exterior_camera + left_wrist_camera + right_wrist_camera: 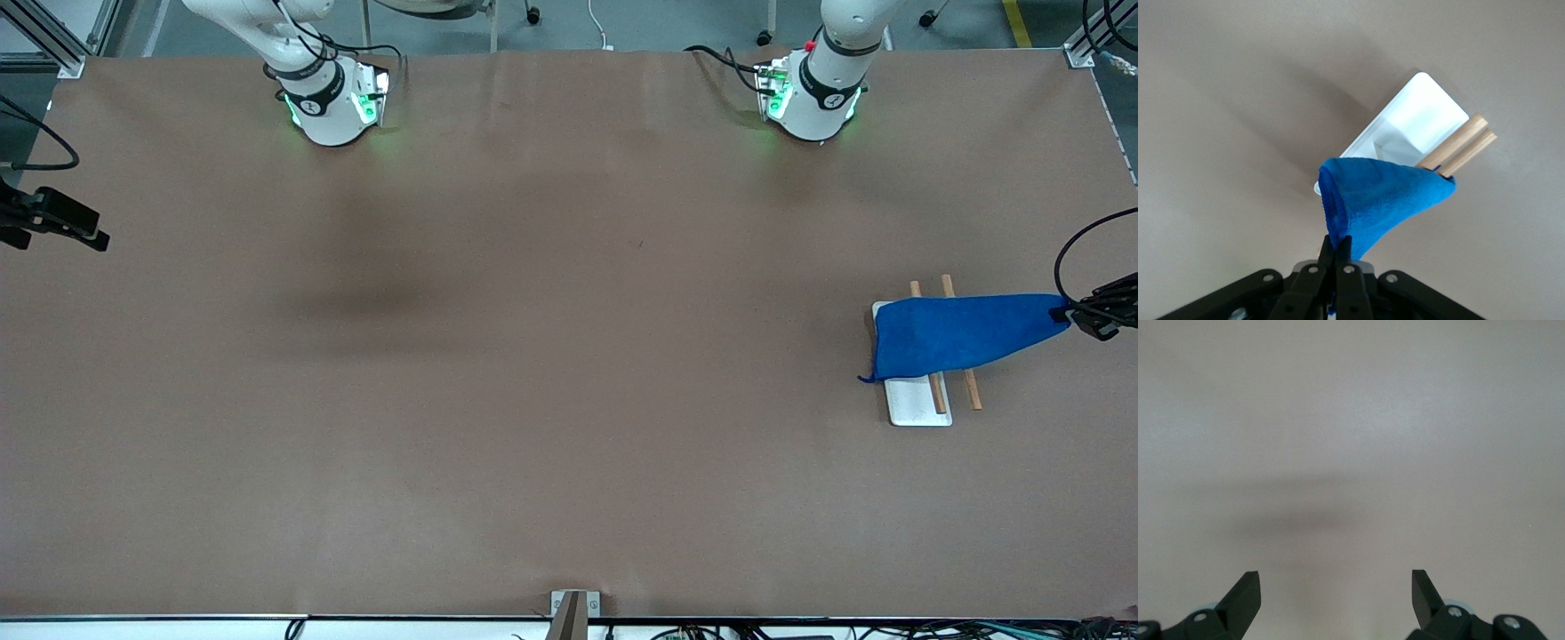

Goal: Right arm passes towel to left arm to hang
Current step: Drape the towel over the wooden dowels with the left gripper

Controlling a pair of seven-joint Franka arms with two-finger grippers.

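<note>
The blue towel (960, 333) lies draped across a small rack, a white base plate (916, 402) with two wooden bars (970, 388), toward the left arm's end of the table. My left gripper (1067, 312) is shut on one corner of the towel and holds that corner stretched away from the rack. In the left wrist view the fingers (1336, 245) pinch the towel (1371, 200) over the rack (1425, 120). My right gripper (96, 238) is open and empty over bare table at the right arm's end, as the right wrist view (1336, 577) shows.
The brown table (551, 356) carries only the rack. A small bracket (573, 609) sits at the table edge nearest the front camera. Both arm bases (333, 107) (811, 102) stand along the edge farthest from that camera.
</note>
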